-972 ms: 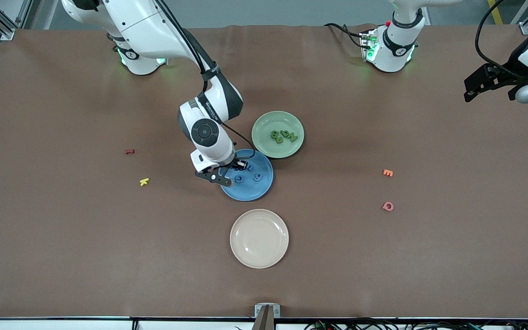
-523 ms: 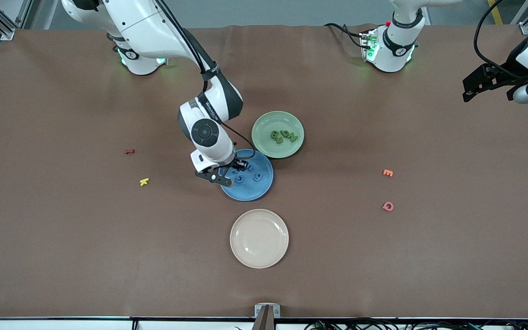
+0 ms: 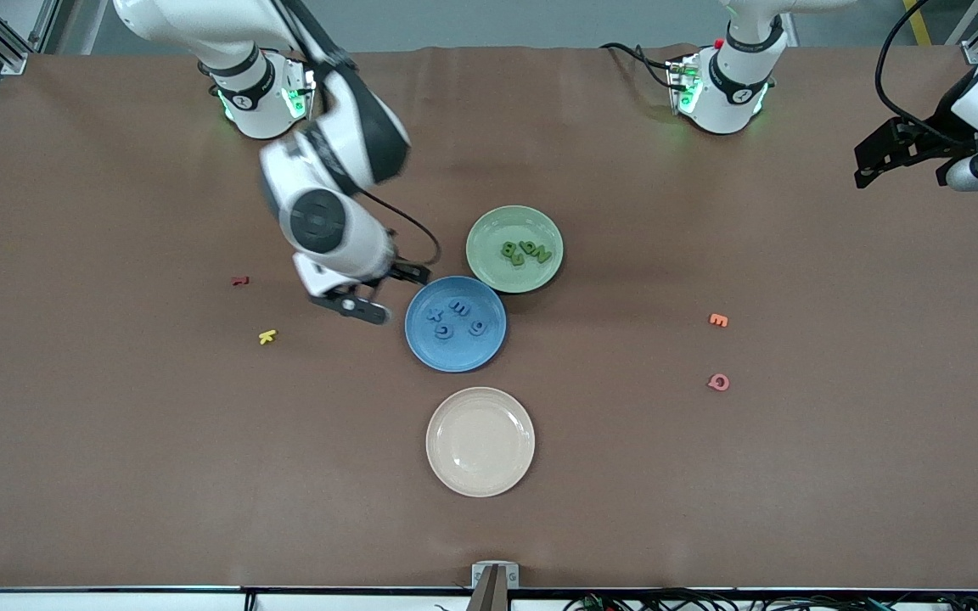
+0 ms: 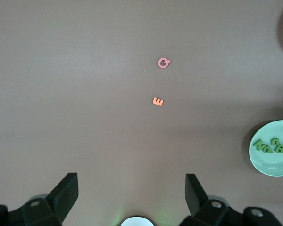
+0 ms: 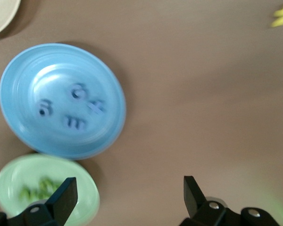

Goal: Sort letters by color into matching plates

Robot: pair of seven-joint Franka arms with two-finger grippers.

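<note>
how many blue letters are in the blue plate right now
4. All four blue letters lie inside the blue plate, spread around its middle: one farthest from the front camera, one beside it, one nearest, one toward the left arm's end.

Glossy blue plate point(image 5: 19, 84); matt brown tbl cover point(image 3: 115, 467).

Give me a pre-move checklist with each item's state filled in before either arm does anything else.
1. Four blue letters lie in the blue plate: ok.
2. Green letters lie in the green plate: ok; exact count: cannot tell.
3. No blue or green letter on the bare table: ok.
4. Right claw open, holding nothing, over the table beside the blue plate: ok.
5. Left claw open, empty, waiting over the left arm's end of the table: ok.
6. Cream plate holds no letters: ok.
</note>
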